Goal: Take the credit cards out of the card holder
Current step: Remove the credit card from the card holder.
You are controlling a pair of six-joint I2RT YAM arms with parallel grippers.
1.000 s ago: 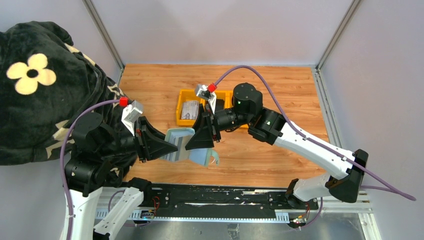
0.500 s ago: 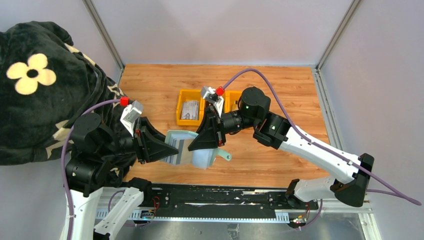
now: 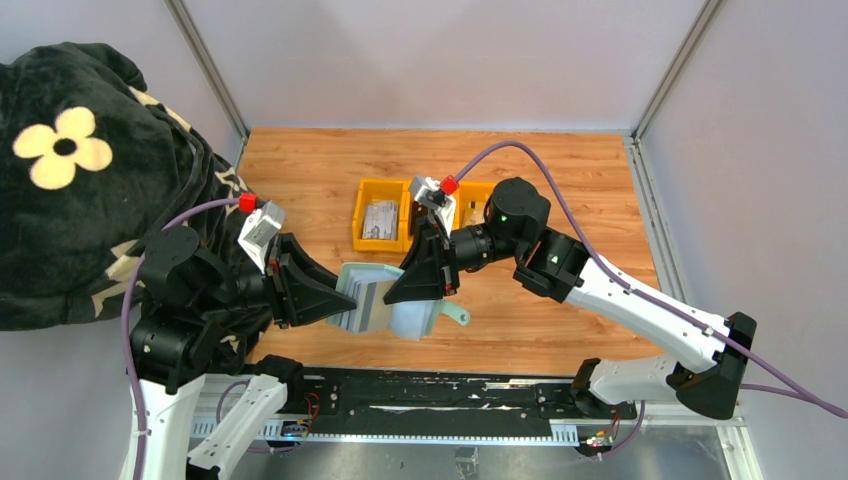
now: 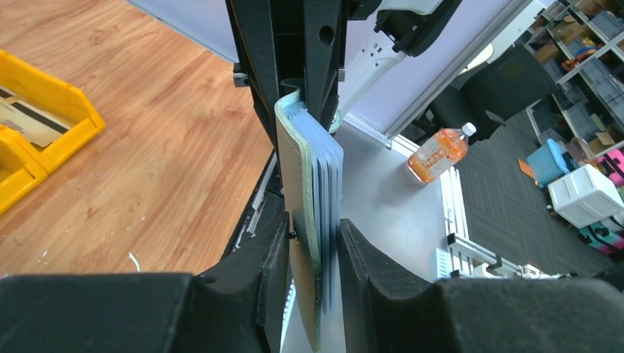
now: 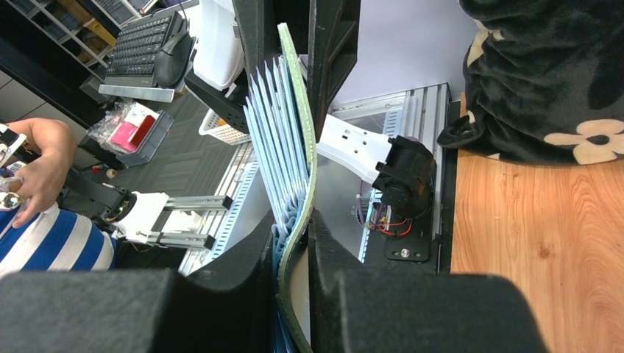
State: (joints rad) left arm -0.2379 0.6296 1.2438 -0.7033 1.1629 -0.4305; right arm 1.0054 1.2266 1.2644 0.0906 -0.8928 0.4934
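The sage-green card holder [image 3: 385,308] hangs in the air above the table's front edge, opened out between both arms. My left gripper [image 3: 338,300] is shut on its left half and my right gripper [image 3: 410,290] is shut on its right half; the snap tab [image 3: 455,313] sticks out to the right. In the left wrist view the card holder [image 4: 313,169] stands edge-on between my fingers [image 4: 268,250]. In the right wrist view its pale blue pockets [image 5: 272,125] fan out. A silver-grey credit card [image 3: 380,218] lies in the yellow tray. Whether any card sits in the pockets is hidden.
The yellow three-part tray [image 3: 358,215] stands mid-table behind the grippers, and a beige card [image 4: 26,121] lies in it. A black flowered blanket [image 3: 70,150] covers the left side. The metal base rail [image 3: 450,400] runs along the near edge.
My right arm has moved right and toward the near edge, and its jaws have closed on the holder. The holder is spread wider, its snap tab now further right. The left arm has barely moved.
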